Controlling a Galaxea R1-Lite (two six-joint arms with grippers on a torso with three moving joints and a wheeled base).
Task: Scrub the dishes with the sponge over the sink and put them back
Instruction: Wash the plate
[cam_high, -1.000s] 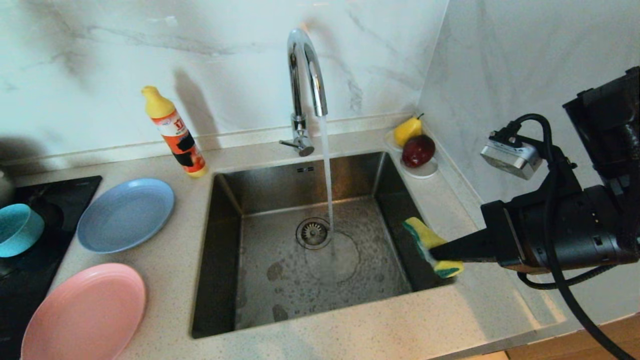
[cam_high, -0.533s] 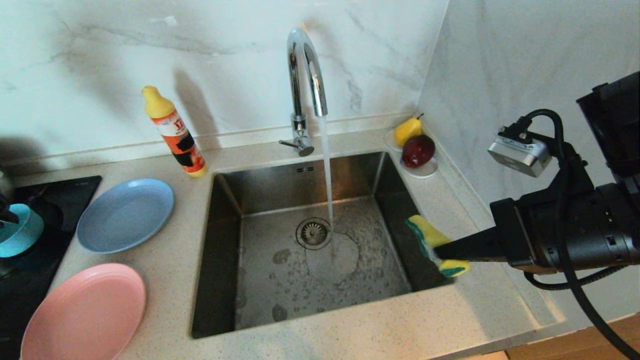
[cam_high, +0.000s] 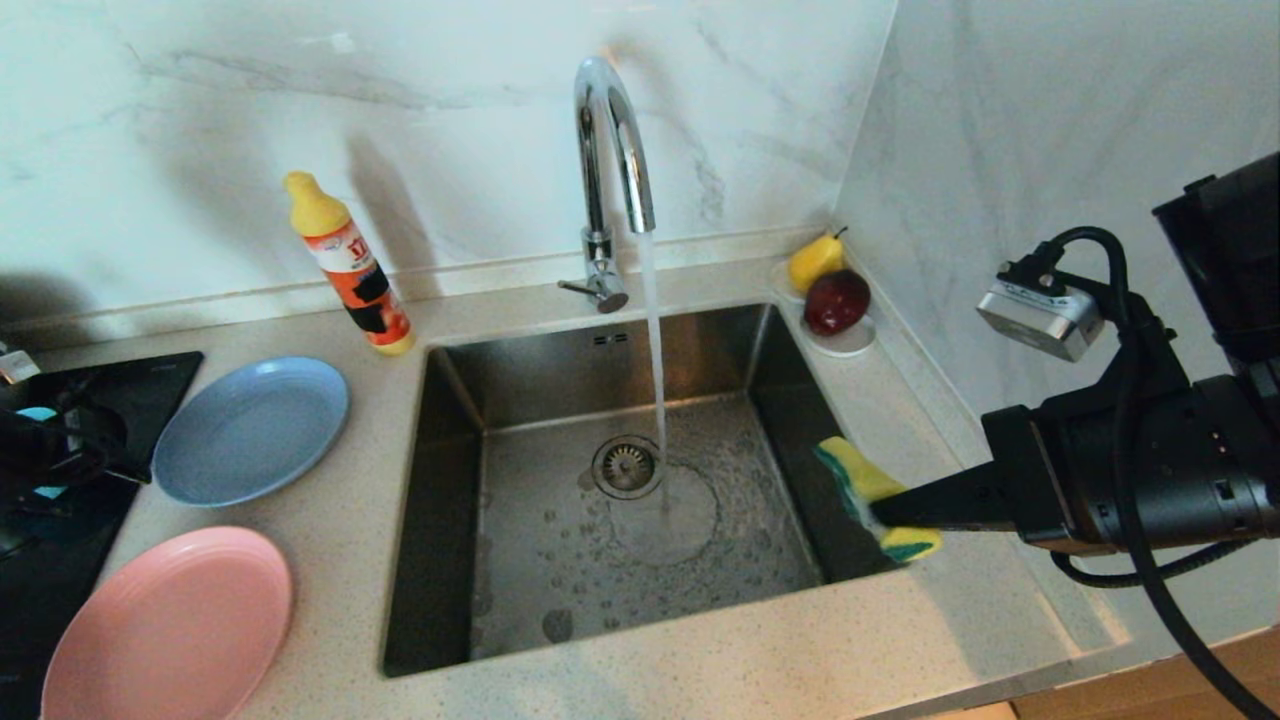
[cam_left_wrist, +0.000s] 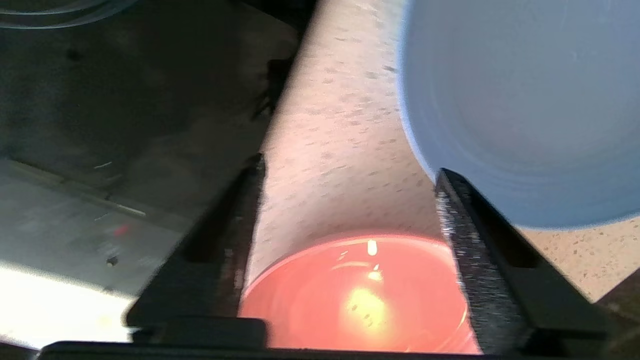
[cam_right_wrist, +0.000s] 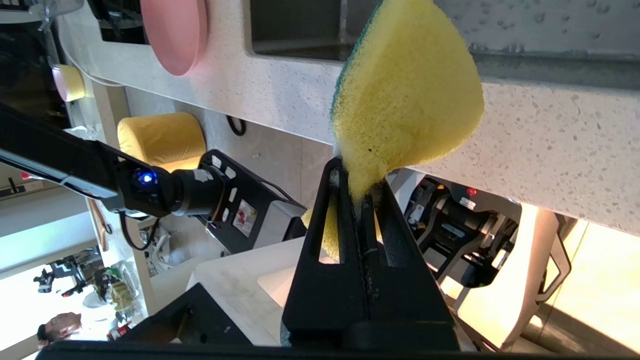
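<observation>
My right gripper (cam_high: 882, 512) (cam_right_wrist: 357, 175) is shut on the yellow and green sponge (cam_high: 870, 492) (cam_right_wrist: 405, 95), held over the right edge of the sink (cam_high: 620, 500). The light-blue plate (cam_high: 250, 430) (cam_left_wrist: 520, 110) and the pink plate (cam_high: 170, 630) (cam_left_wrist: 360, 295) lie on the counter left of the sink. My left arm (cam_high: 45, 450) reaches in at the far left and covers the teal bowl (cam_high: 40, 413), of which only slivers show. In the left wrist view my left gripper (cam_left_wrist: 350, 167) stands open with nothing in it, above the counter between the two plates.
The tap (cam_high: 610, 150) runs water into the basin near the drain (cam_high: 627, 466). A detergent bottle (cam_high: 350, 265) stands behind the blue plate. A saucer (cam_high: 850, 345) with a pear and a red fruit sits in the back right corner. The black hob (cam_high: 60, 570) is far left.
My left arm has come into view at the far left and now hides most of the teal bowl. The right gripper with the sponge has hardly moved.
</observation>
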